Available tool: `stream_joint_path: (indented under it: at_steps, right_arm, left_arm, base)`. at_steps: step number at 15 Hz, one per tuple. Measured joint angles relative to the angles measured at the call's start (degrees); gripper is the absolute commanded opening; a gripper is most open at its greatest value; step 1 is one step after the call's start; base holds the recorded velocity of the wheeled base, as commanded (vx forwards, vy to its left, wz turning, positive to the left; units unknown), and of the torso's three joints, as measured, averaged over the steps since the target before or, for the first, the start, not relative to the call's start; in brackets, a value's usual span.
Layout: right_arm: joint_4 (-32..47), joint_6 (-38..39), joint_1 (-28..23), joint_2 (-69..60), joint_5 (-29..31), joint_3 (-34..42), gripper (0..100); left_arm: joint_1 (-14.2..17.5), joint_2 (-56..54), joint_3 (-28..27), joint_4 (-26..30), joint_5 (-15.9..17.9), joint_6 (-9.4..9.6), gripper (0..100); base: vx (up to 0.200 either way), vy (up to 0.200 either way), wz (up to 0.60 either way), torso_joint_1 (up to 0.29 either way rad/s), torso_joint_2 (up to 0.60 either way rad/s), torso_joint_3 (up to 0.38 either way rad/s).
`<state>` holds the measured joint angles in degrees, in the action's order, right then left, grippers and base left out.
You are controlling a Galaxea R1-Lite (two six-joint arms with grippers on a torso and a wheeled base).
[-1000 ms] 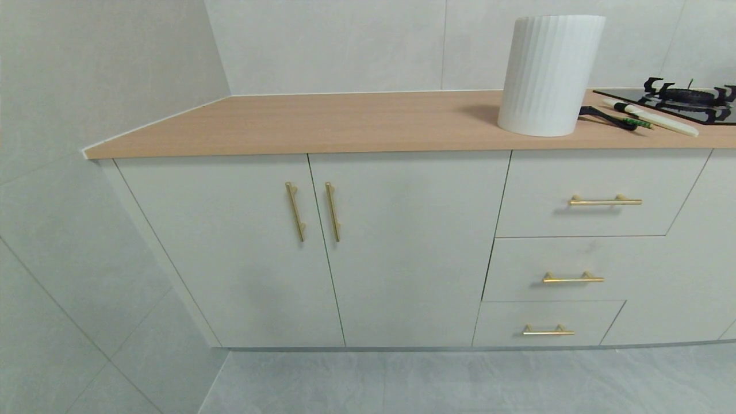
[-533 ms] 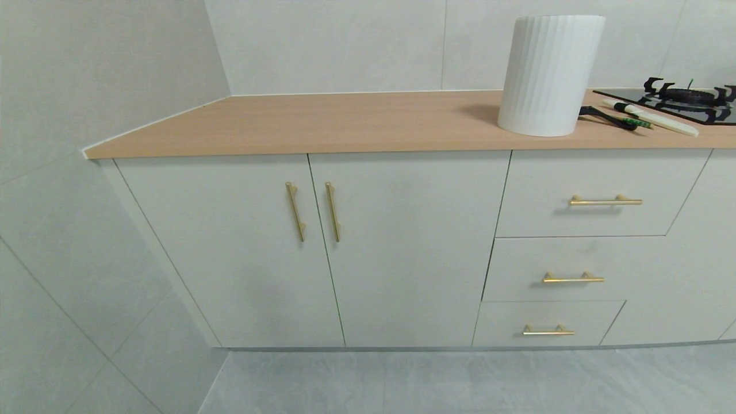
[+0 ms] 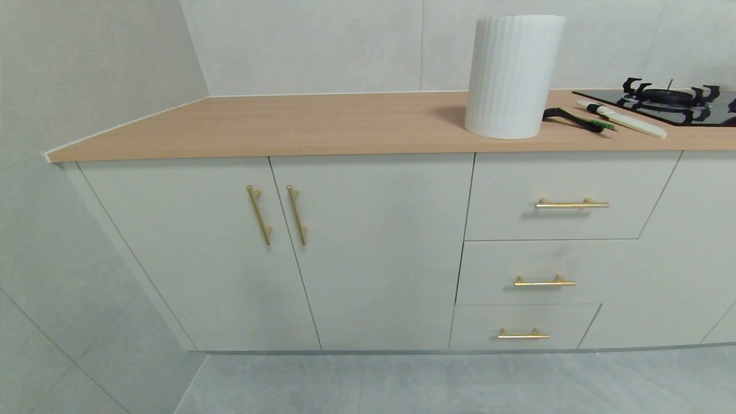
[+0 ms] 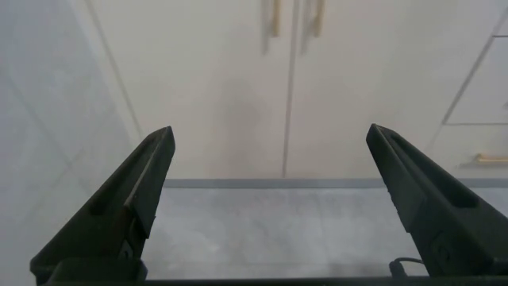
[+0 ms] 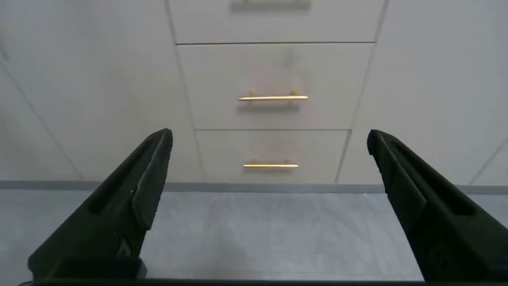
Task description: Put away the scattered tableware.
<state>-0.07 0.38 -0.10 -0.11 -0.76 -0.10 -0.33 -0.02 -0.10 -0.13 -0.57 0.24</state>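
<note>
The left end of the black-handled utensil [image 3: 575,121] is hidden behind the white ribbed container [image 3: 513,75], so I cannot tell what kind of tool it is. Just right of it lies a long cream utensil [image 3: 624,119] with a dark band near its far end; I cannot tell whether it is a knife or a spatula. Between the two sits a small green piece [image 3: 602,125], too small to identify. The stove [image 3: 670,102] beyond them is cut off at the right edge of the head view.

All three pieces lie flat and close together on the right part of the wooden table [image 3: 287,123], slanting from far left to near right, just in front of the stove. The container stands upright immediately left of them.

Under the table are two cupboard doors [image 3: 230,259] with upright brass handles and, to their right, a stack of three drawers [image 3: 563,221] with level brass handles.

The left end effector [image 4: 270,139] is spread wide and holds nothing, low over the floor [image 4: 270,230] and facing the cupboard doors. The right end effector [image 5: 270,139] is equally wide and empty, facing the lower drawers.
</note>
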Motion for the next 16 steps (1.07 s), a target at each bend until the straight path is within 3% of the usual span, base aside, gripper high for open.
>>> stream_joint_path:
  at_steps: [5,14,16]
  right_arm:
    - [0.0,0.0,0.0,0.0,0.0,0.0,100]
    - [0.0,0.0,0.0,0.0,0.0,0.0,100]
    - [0.0,0.0,0.0,0.0,0.0,0.0,100]
  left_arm:
    - [0.0,0.0,0.0,0.0,0.0,0.00,100]
    - [0.0,0.0,0.0,0.0,0.0,0.00,100]
    - [0.0,0.0,0.0,0.0,0.0,0.02,100]
  base:
    - [0.000,-0.200,0.00,0.002,0.00,0.003]
    - [0.000,0.000,0.00,0.000,0.00,0.000]
    - [0.200,0.000,0.00,0.002,0.00,0.002]
